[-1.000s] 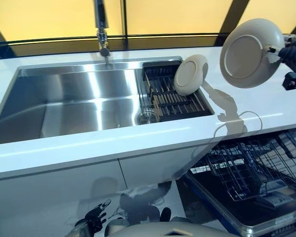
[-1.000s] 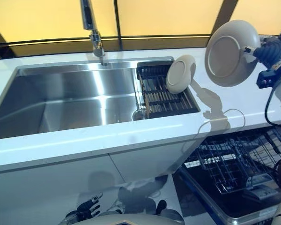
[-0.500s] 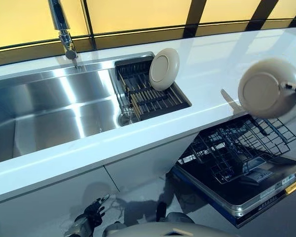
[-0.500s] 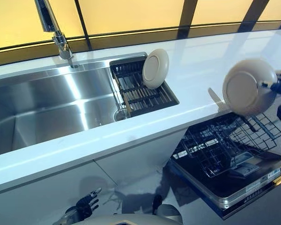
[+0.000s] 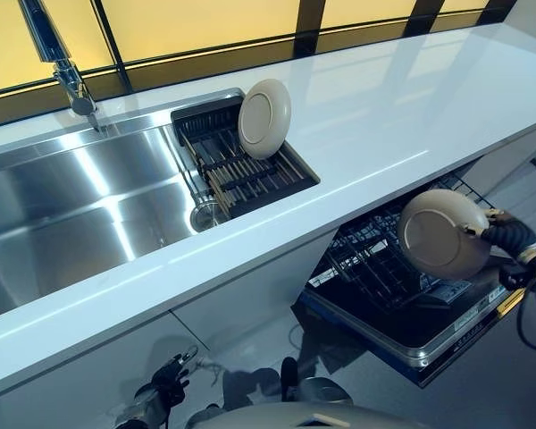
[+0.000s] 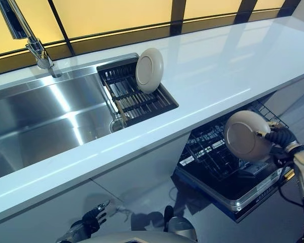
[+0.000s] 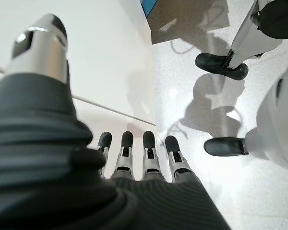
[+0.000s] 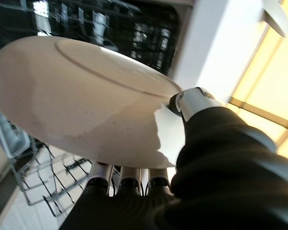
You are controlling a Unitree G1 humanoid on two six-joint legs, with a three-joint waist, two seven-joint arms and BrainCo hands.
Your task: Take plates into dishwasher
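Observation:
My right hand (image 5: 505,237) is shut on a beige plate (image 5: 442,234), pinching its rim with the thumb on top and the fingers beneath. It holds the plate on edge over the wire rack (image 5: 375,268) of the open dishwasher (image 5: 429,344). A second beige plate (image 5: 263,118) stands upright in the dark drying rack (image 5: 241,170) at the sink's right end. In the right wrist view the held plate (image 8: 86,100) hangs just above the wire rack (image 8: 38,177). My left hand (image 5: 165,393) hangs low by the cabinet front, fingers straight and holding nothing.
A white countertop (image 5: 375,116) runs above the dishwasher, its front edge close over the rack. The steel sink (image 5: 80,206) with a tap (image 5: 58,63) lies to the left. White cabinet doors (image 5: 250,295) stand beside the dishwasher.
My right hand has carried the plate down from counter height to just over the dishwasher rack. The camera has swung to the right, so the sink shows further left.

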